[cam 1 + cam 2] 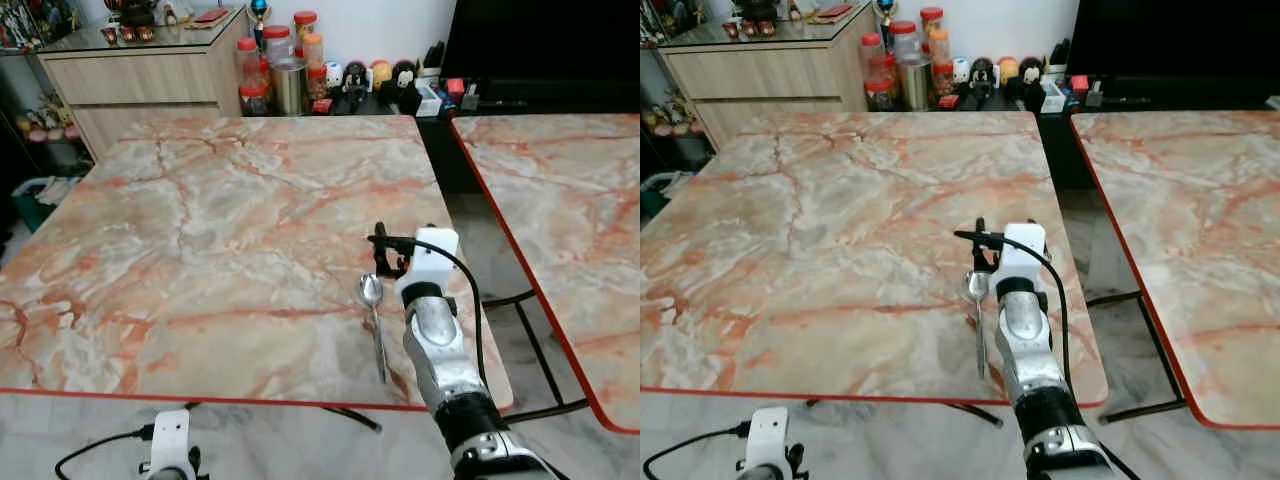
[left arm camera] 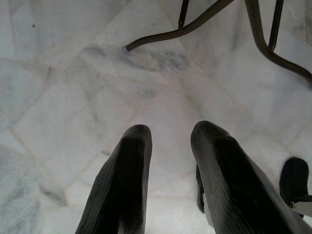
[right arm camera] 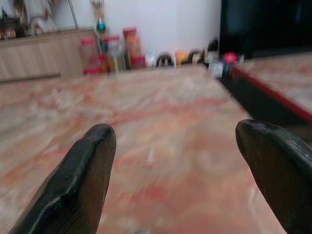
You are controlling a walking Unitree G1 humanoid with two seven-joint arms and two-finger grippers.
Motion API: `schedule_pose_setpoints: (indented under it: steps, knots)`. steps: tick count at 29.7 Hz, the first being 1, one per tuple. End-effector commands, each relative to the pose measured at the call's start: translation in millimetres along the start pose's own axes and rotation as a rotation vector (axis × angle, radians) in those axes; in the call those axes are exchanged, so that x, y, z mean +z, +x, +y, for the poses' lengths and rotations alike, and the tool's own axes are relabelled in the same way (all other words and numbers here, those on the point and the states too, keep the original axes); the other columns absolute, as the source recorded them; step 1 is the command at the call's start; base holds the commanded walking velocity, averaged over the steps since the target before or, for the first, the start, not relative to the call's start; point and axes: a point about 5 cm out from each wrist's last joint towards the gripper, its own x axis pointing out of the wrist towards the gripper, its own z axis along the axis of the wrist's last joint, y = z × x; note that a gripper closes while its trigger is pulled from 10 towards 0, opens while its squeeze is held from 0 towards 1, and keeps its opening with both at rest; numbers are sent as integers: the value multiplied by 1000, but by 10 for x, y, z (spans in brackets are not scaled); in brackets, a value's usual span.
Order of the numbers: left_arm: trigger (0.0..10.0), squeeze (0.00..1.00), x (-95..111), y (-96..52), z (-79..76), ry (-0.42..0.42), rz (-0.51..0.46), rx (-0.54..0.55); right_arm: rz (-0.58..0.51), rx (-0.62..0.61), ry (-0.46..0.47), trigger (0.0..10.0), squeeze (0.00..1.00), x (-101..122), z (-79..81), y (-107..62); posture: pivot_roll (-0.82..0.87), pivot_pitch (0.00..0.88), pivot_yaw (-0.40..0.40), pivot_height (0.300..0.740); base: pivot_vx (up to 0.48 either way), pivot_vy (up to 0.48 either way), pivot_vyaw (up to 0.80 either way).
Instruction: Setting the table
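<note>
Two marble-patterned tables with red edging stand side by side, with a gap of pale floor between them. The nearer table (image 1: 200, 230) carries one spoon (image 1: 374, 320), a single metal piece lying flat near the table's front right corner, its bowl pointing away from the robot and its handle running back toward the front edge. The second table (image 1: 570, 200) stands to the right, apart from the first.

The right gripper (image 3: 175, 161) is over the first table's right front part, just to the right of the spoon and beside its bowl. Its two black fingers (image 3: 78, 180) are spread wide apart with nothing between them, pointing across the tabletop toward the far wall. The silver right arm reaches up from the front edge, a black cable looping over its white wrist block.

The left gripper (image 2: 170, 165) hangs low below the table's front edge, aimed at the pale tiled floor (image 2: 73, 73). Its two fingers are parted by a narrow gap and carry nothing. Two dark metal table legs curve across the floor ahead of it.

Beyond the table stand one wooden cabinet (image 1: 140, 75) and a cluster of red-lidded jars (image 1: 285, 55); their exact number is hard to tell.
</note>
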Motion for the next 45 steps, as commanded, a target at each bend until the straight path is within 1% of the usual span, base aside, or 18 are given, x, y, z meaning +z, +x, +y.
schedule_pose_setpoints:
  steps: [1,3,4,5,11,14,17,20,22,25,29,32,39,45]
  knots:
    - [10000,0,-27,-5,48,0,17,7,50,-5,-5,10000,0,-35,29,-20,7,0,46,740,0,0,0]
    - [10000,0,-32,-6,50,-1,18,7,104,-13,-8,10000,0,-76,31,-53,6,0,46,740,0,0,0]
    - [10000,0,-32,-6,50,-1,18,7,104,-13,-8,10000,0,-76,31,-53,6,0,46,740,0,0,0]
    - [10000,0,-39,-8,51,0,19,6,140,-8,-16,10000,0,-98,35,-90,7,0,45,740,0,0,0]
    - [10000,0,-69,-15,50,0,27,-1,225,-24,-53,10000,0,-132,0,-186,1,0,47,740,0,0,0]
    - [10000,0,-83,-18,35,5,33,-8,308,-13,-82,10000,0,-255,-34,-232,-6,0,48,740,0,0,0]
    - [10000,0,-83,-18,28,4,33,-9,343,-2,-88,10000,0,-305,-43,-263,-7,0,47,740,0,0,0]
    - [10000,0,-81,-17,22,3,32,-9,380,55,-98,10000,0,-339,5,-293,-9,0,43,740,0,0,0]
    - [10000,0,-77,-16,13,2,31,-8,413,131,-116,10000,0,-379,97,-316,-7,0,37,740,0,0,0]
    - [10000,0,-75,-16,13,-1,29,-5,428,145,-118,10000,0,-395,121,-323,-7,0,37,740,0,0,0]
    - [10000,0,-82,-18,16,-7,29,0,425,181,-117,10000,0,-380,173,-322,-3,0,34,740,0,0,0]
    - [10000,0,-87,-20,19,-8,30,0,428,186,-120,10000,0,-374,182,-323,-3,0,34,740,0,0,0]
    - [10000,0,-123,-26,0,-10,47,-17,457,163,-134,10000,0,-397,150,-336,-5,0,32,740,0,0,0]
    - [10000,0,-123,-26,-16,-10,48,-20,500,144,-137,10000,0,-465,97,-364,-7,0,27,740,0,0,0]
